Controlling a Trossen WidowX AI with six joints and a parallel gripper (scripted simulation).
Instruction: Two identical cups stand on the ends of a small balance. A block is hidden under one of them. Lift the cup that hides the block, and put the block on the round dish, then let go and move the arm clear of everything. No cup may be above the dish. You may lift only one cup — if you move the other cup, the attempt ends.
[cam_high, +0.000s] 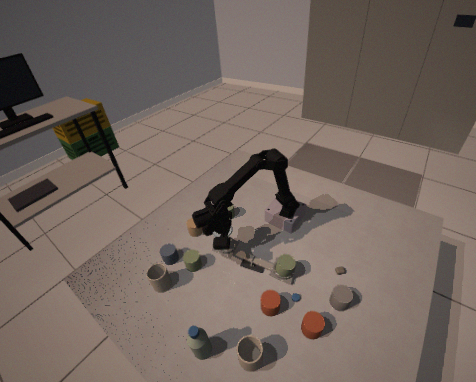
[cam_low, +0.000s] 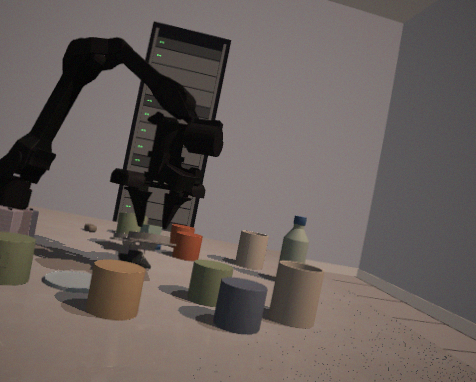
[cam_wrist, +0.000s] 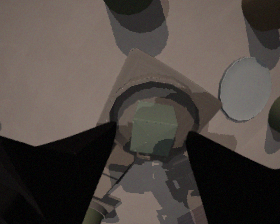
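Observation:
The pale green block (cam_low: 151, 230) (cam_wrist: 154, 137) sits uncovered on one end of the balance (cam_high: 265, 265) (cam_wrist: 131, 60), inside a round rim. My gripper (cam_low: 153, 226) (cam_wrist: 152, 132) is open and points down just above the block, one finger on each side of it. A green cup (cam_high: 285, 265) (cam_low: 127, 225) stands on the balance's other end. Another green cup (cam_high: 230, 210) (cam_low: 15, 257) (cam_wrist: 274, 115) stands off the balance, beside the round dish (cam_high: 246, 233) (cam_low: 65, 280) (cam_wrist: 245, 89). The dish is bare, with no cup above it.
An orange cup (cam_high: 194, 228) (cam_low: 115, 291) stands near the dish. Another green cup (cam_high: 192, 261) (cam_low: 210, 282), a blue cup (cam_high: 169, 254) (cam_low: 240, 306) and a beige mug (cam_high: 159, 280) (cam_low: 296, 296) stand beyond it. Red cups, a grey cup, another mug and a bottle (cam_high: 200, 344) stand farther off.

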